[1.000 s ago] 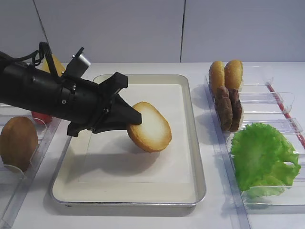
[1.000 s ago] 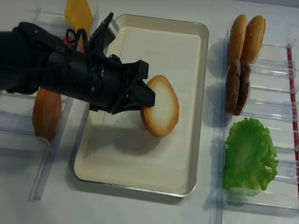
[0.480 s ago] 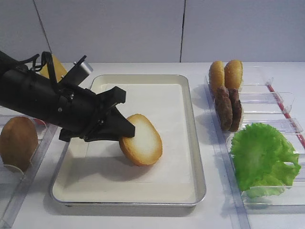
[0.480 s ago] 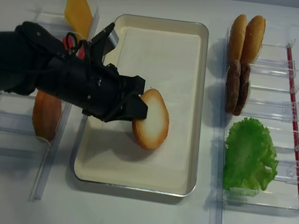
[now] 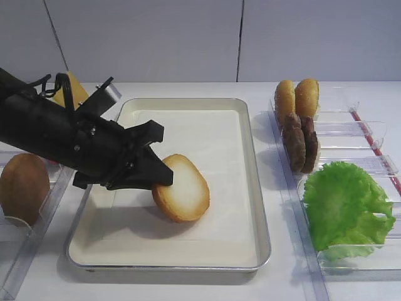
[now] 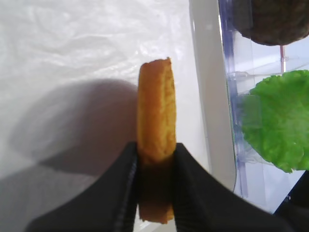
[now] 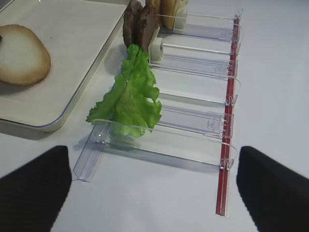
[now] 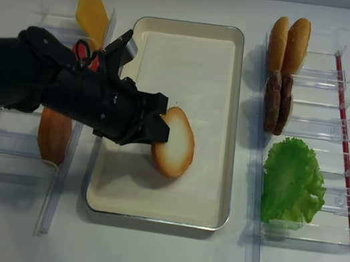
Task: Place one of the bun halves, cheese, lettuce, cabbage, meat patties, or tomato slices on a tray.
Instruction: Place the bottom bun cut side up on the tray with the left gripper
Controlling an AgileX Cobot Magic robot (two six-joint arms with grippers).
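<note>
My left gripper [image 5: 161,179] is shut on a bun half [image 5: 185,197], pale cut face up and tilted steeply over the cream tray [image 5: 213,128]. The bun's lower edge is at the paper liner; I cannot tell whether it touches. From the left wrist the bun half [image 6: 157,111] shows edge-on between the black fingers [image 6: 193,183]. Lettuce [image 5: 344,207] and two meat patties [image 5: 299,143] sit in clear racks on the right. Cheese [image 8: 91,11] stands at the back left. My right gripper [image 7: 152,193] hangs open over the bare table in front of the lettuce [image 7: 130,92].
Two more buns [image 5: 297,97] stand upright behind the patties. A domed brown bun [image 5: 24,185] sits in the left rack, beside my left arm. Clear plastic racks [image 8: 337,132] flank the tray on both sides. A red strip [image 7: 227,145] edges the right racks.
My left gripper has come down and moved left towards the tray's front with the bun half, from a little above the liner to right at it. The right gripper has not moved.
</note>
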